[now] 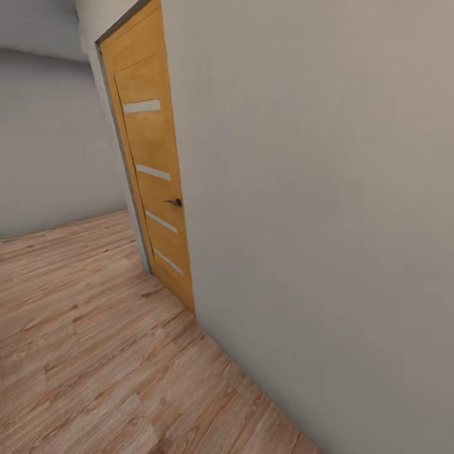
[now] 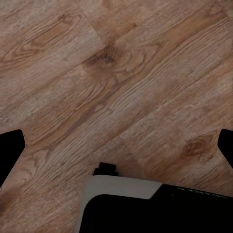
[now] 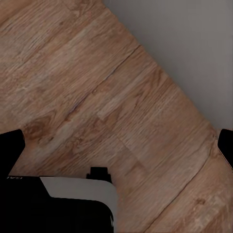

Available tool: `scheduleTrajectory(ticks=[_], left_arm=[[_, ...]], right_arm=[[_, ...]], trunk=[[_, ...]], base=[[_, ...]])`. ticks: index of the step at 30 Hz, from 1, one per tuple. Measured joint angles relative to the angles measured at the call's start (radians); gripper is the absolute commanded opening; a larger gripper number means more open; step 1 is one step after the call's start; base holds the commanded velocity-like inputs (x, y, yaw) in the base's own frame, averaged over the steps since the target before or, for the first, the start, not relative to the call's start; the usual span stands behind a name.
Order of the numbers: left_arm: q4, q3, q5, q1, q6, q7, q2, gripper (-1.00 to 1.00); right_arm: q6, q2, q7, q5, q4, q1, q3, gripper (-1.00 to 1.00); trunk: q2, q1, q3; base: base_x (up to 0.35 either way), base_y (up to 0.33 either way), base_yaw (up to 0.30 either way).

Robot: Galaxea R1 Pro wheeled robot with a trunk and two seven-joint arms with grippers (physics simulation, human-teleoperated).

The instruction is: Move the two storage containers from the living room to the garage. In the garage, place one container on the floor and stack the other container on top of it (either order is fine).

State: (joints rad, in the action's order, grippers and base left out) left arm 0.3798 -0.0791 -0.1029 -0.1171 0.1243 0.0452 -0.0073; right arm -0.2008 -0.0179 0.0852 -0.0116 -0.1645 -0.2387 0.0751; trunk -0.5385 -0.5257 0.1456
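Storage containers are not to be seen from where the robot stands. Left gripper (image 2: 116, 145) has its jaws spread wide with nothing between them, over light wood plank flooring (image 2: 121, 73). Right gripper (image 3: 116, 145) is likewise spread and bare, above planks where they meet a pale grey wall (image 3: 189, 43). Ahead, an orange wooden door (image 1: 154, 189) with a dark handle (image 1: 174, 202) stands closed in that wall.

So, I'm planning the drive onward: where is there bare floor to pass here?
The wood plank floor lies bare from the far grey wall to the near edge. The long pale wall hems it on the right, with the closed orange door set in it.
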Motion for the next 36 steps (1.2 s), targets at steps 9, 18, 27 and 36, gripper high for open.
scheduleTrajectory(ticks=[9,18,27,36], left_arm=[[0.0,0.0,-0.002,0.0,0.0,0.0,0.0,1.0],[0.0,0.0,-0.001,0.0,0.0,0.0,0.0,1.0],[0.0,0.001,0.001,0.0,0.0,0.0,-0.002,1.0],[0.0,0.001,0.001,0.0,0.0,0.0,-0.003,1.0]], right_arm=[[0.0,0.0,0.0,0.002,0.0,0.0,0.0,1.0],[-0.001,0.0,0.0,0.001,0.0,0.0,0.0,1.0],[-0.001,0.0,0.0,0.0,0.0,0.0,0.0,1.0],[-0.001,0.0,0.0,0.001,0.0,0.0,0.0,1.0]], trunk=[[0.0,0.0,0.0],[0.0,0.0,0.0],[0.0,0.0,0.0],[0.0,0.0,0.0]], base=[[0.327,0.102,0.296],[0.327,0.065,0.296],[0.327,0.003,0.292],[0.327,0.0,0.288]])
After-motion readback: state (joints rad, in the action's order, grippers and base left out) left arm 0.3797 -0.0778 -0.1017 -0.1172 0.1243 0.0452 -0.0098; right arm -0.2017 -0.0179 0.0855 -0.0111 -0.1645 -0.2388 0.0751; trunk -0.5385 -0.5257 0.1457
